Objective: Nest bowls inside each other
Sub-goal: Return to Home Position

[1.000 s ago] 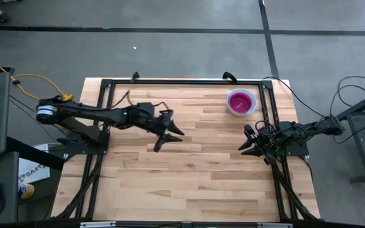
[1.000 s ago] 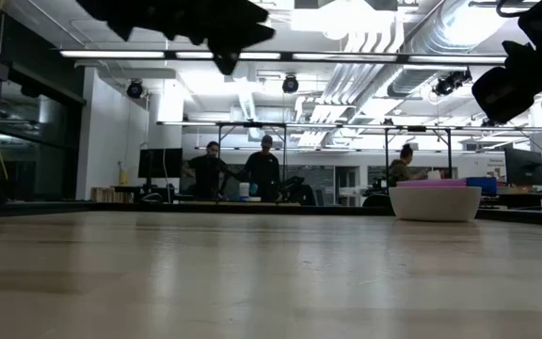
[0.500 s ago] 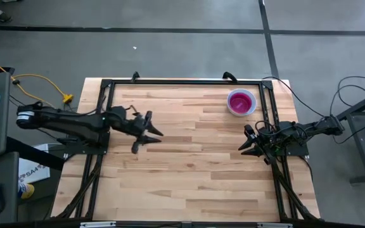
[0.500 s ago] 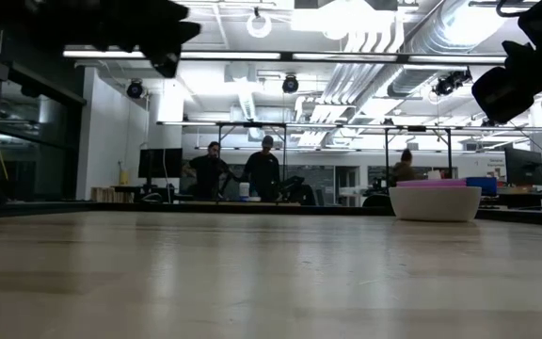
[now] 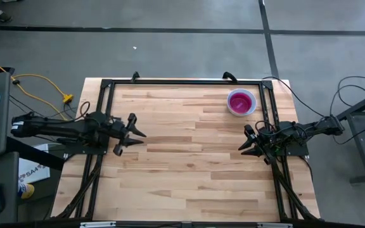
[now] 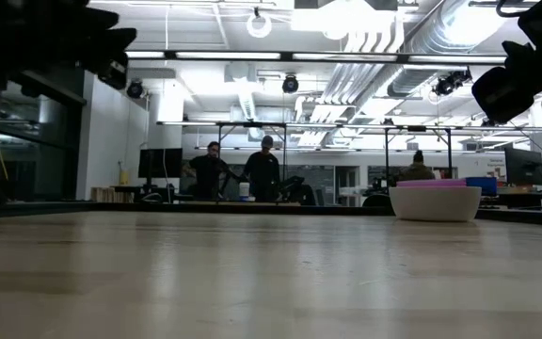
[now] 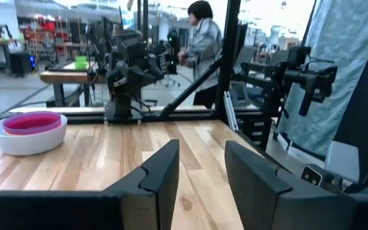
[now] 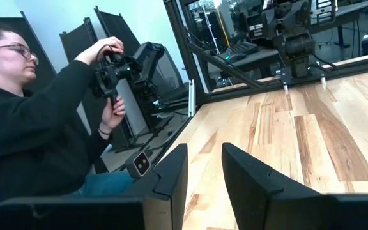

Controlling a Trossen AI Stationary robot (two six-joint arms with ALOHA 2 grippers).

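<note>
High view puts the nested bowls point(image 5: 241, 102), magenta uppermost and white outermost, toward the right arm's side of the table point(image 5: 189, 177). Left gripper point(image 5: 132, 140) hangs empty at the left edge, fingers spread; right gripper point(image 5: 246, 140) waits opposite, also spread. Nesting looks finished (parking the arms seems the step in hand), so next needs only a clear fold-back. Smooth round plastic rims; pale striped wooden planks.

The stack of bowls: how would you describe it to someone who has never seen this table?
On the wooden table, seen from above, go to the upper corner on the right arm's side, inside the black frame. There stands the stack of bowls, apart from the right gripper. It is round, white outside and magenta inside, the only coloured thing on the wood.
</note>
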